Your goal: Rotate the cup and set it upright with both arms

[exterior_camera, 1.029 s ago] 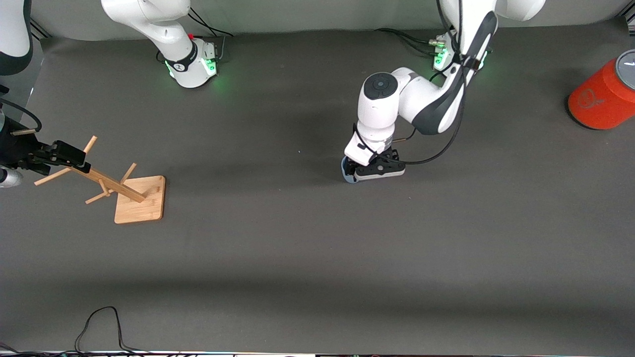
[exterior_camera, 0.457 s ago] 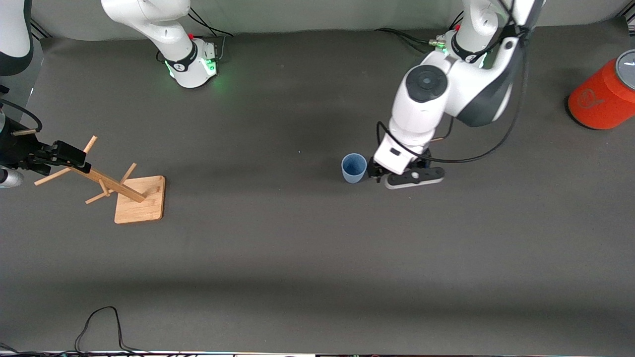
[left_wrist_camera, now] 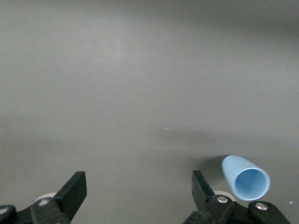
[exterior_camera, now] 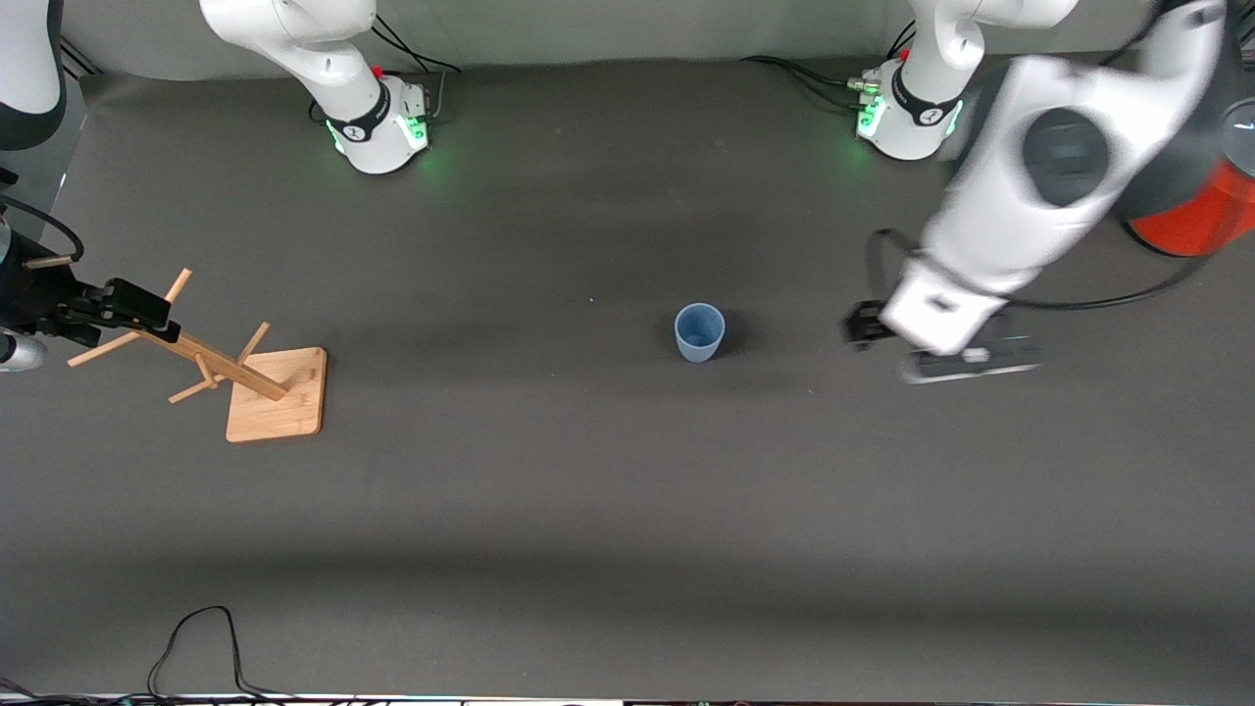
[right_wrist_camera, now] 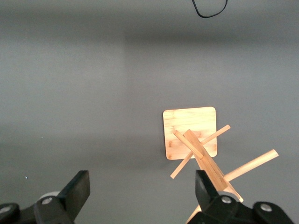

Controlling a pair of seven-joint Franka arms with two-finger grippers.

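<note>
Broadly, the grey table [exterior_camera: 588,510] carries a wooden rack [exterior_camera: 257,384] toward the right arm's end, an orange-red cylinder [exterior_camera: 1191,218] at the left arm's end, and the cup [exterior_camera: 699,332] about midway between the two arms' ends.

That pale-blue cup stands upright, mouth up, long axis vertical, so the task looks essentially finished.

The left hand [exterior_camera: 946,345] is in the air over bare table, well apart from the cup toward the left arm's end, fingers spread wide and empty. Half a second ago it sat just beside the cup; a second ago it covered it.

Though blurred, it seems to be rising away.

The right hand [exterior_camera: 118,306] waits over the rack, wide and empty, unchanged.
</note>
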